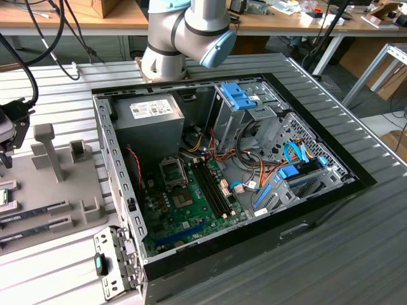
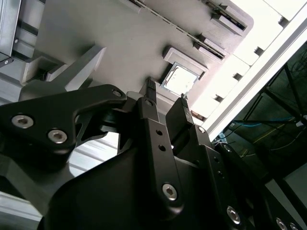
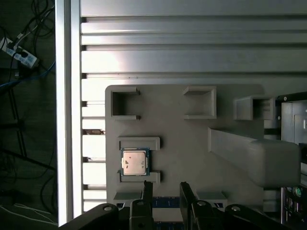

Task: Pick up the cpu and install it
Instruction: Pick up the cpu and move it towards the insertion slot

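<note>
- At the exterior view's left edge, the tool [image 1: 9, 136] hangs over a grey tray [image 1: 70, 184] that lies on the ribbed metal counter [image 1: 57, 86].
- In both wrist views, its 2 black fingers [image 3: 147, 191] stand a little apart with a bare gap between them. The tool is partly open and has hold of nothing.
- The cpu [image 3: 134, 162] lies flat in the tray with its silver top up and a blue edge showing around it.
- It sits in a recess between 2 raised grey blocks [image 3: 139, 143] of the tray.
- In the first wrist view, the fingertips are near the cpu, just off to one side of it and not touching it.
- In the middle of the exterior view, an open computer case [image 1: 105, 146] stands just beside the tray, on the exterior view's right of it.
- A green motherboard [image 1: 191, 213] lies on the case floor, with a black square socket frame [image 1: 172, 170] on it, well apart from the tray.
- At the top centre of the exterior view, the arm's base [image 1: 162, 60] stands behind the case.
</note>
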`<act>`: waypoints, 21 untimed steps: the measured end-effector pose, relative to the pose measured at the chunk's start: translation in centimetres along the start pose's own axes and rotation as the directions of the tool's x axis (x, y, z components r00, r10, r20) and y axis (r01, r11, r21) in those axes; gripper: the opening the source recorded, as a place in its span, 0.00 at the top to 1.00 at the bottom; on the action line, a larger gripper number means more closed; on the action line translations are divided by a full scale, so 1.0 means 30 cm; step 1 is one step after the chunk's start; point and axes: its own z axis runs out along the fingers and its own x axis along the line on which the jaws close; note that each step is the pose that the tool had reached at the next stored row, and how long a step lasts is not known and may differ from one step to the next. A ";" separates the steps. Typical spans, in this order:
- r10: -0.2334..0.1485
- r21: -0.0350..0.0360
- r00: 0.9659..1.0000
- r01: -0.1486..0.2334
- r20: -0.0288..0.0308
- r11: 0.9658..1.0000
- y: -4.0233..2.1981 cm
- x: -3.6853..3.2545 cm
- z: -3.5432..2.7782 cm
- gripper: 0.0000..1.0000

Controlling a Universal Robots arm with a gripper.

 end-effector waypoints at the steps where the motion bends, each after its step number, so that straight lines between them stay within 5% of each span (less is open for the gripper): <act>1: 0.000 0.000 1.000 0.000 0.000 1.000 0.000 0.000 0.001 0.64; 21: 0.000 0.000 1.000 0.000 0.000 1.000 0.001 0.000 0.031 0.64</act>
